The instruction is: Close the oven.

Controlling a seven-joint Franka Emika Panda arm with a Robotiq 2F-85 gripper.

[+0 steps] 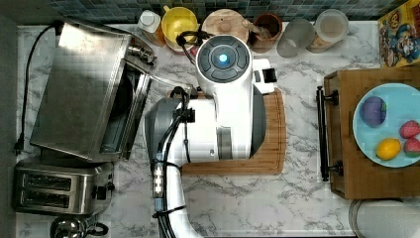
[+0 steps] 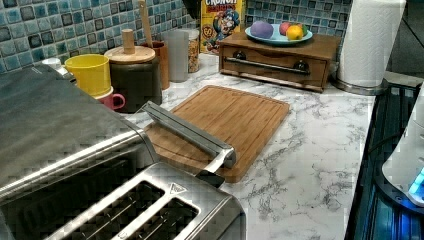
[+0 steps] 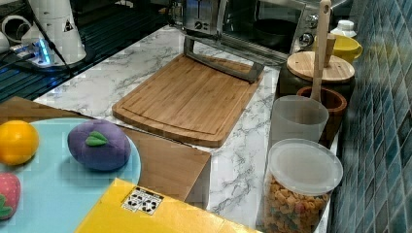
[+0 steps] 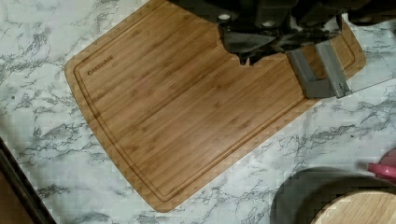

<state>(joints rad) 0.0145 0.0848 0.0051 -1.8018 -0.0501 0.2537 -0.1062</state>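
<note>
Oven (image 1: 79,89): stands at the top view's left on the marble counter (image 1: 297,198), just above the two-slot toaster (image 1: 59,191) as the top view shows it. Flat steel top; black cord (image 1: 27,74) runs along its outer side.
Oven door (image 3: 252,47): dropped open and lying low, reaching out toward the cutting board (image 3: 187,99).
Door handle (image 2: 187,131): metal bar at the free edge of the door, lying over the near edge of the cutting board in the left view; also seen in the right view (image 3: 221,65) and the wrist view (image 4: 320,70).
Oven interior (image 3: 272,29): dark cavity visible in the right view, knobs to the right view's right.
Arm (image 1: 225,99): white body above the cutting board in the top view, beside the open door.
Fingers: state cannot be told; the wrist view shows dark hardware over the board near the handle, but no clear finger outline.
Backsplash row: yellow mug (image 1: 179,22), wood-lidded jar (image 1: 225,22), cup with wooden spoon (image 3: 323,109), frosted tumbler (image 3: 296,121), cereal canister (image 3: 301,187).
Wooden box (image 1: 346,163): at the top view's right, carrying a blue plate (image 1: 396,96) of toy fruit.
</note>
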